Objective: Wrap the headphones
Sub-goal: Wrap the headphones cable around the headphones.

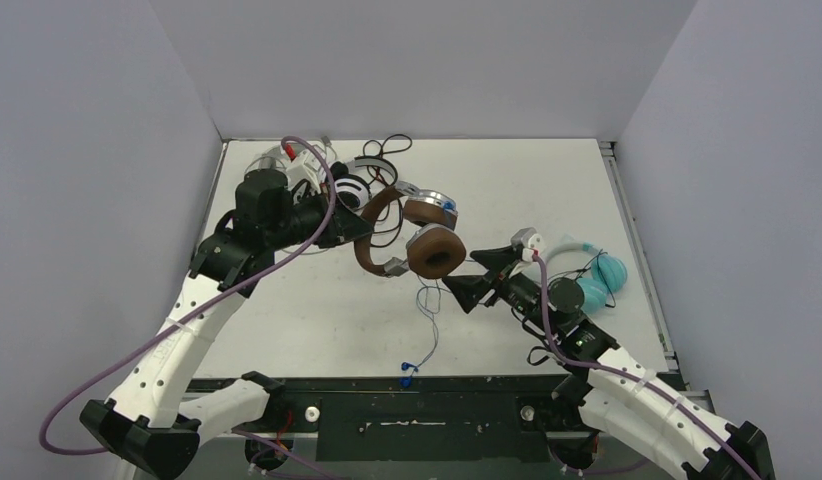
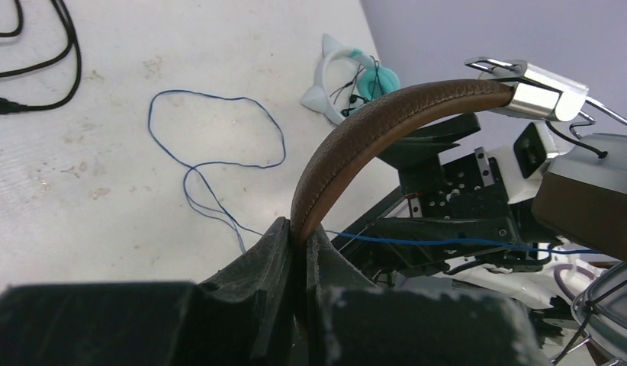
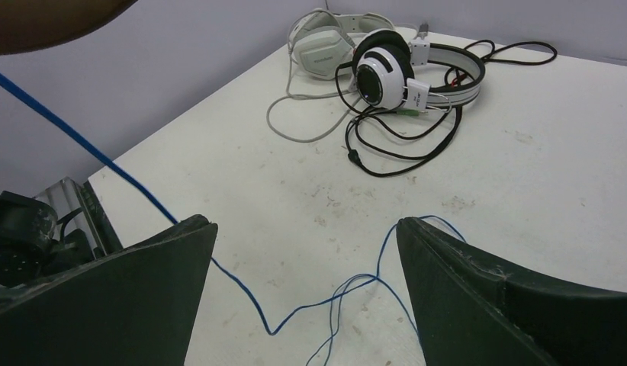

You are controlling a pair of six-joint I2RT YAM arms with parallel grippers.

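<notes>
— What is being shown apart from the work?
— A white tabletop point(image 1: 317, 320) is being enclosed on three sides by pale lilac walls point(image 1: 417, 60).
— And its surface?
— It is being marked by faint scuffs point(image 3: 326, 204), and its near edge is being bordered by a black panel point(image 1: 427, 410).

Bright, even overhead light, soft shadows on the white table point(image 1: 317, 320); wrist views sharp (closest foreground slightly soft)

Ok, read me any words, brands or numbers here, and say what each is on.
No text is readable.
Pale grey headset: a faint mark on its earcup, too blurred to read.
Black-and-white headset: small marks on the white box beside its earcup, too small to read.
</notes>
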